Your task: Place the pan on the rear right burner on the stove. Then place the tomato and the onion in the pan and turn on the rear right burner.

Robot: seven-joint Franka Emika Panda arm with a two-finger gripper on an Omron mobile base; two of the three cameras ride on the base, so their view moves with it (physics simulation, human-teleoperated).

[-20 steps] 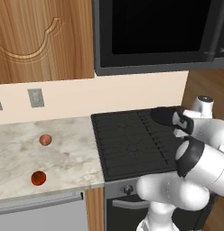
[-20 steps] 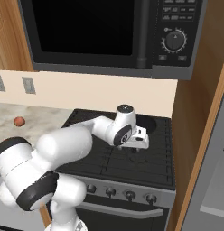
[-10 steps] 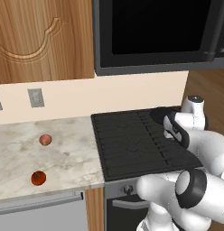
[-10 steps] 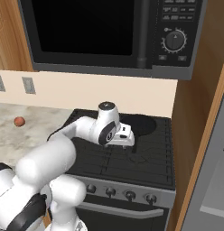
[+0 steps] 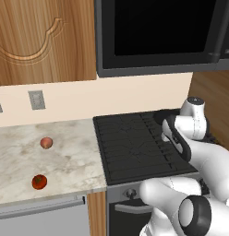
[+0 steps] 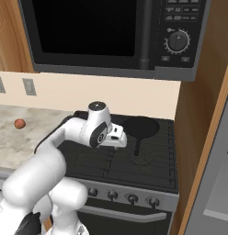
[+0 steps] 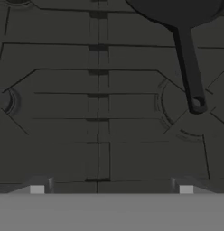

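I see the pan (image 6: 140, 127) sitting on the rear right burner (image 6: 148, 131) of the stove (image 6: 129, 163), handle pointing forward. My gripper (image 6: 119, 137) hovers just left of it, over the grates. A small reddish ball (image 6: 19, 123) rests on the counter (image 6: 14, 147) far left.

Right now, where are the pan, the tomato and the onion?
pan (image 6: 141, 126): right base view, middle of its round black base.
tomato (image 5: 39, 181): left base view, its red side.
onion (image 5: 46, 143): left base view, centre of the pale ball.

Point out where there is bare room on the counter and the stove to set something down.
Bare marble counter lies between the onion, the tomato and the stove. The left grates are bare. The rear right is crowded: the pan sits there, the open gripper beside it.
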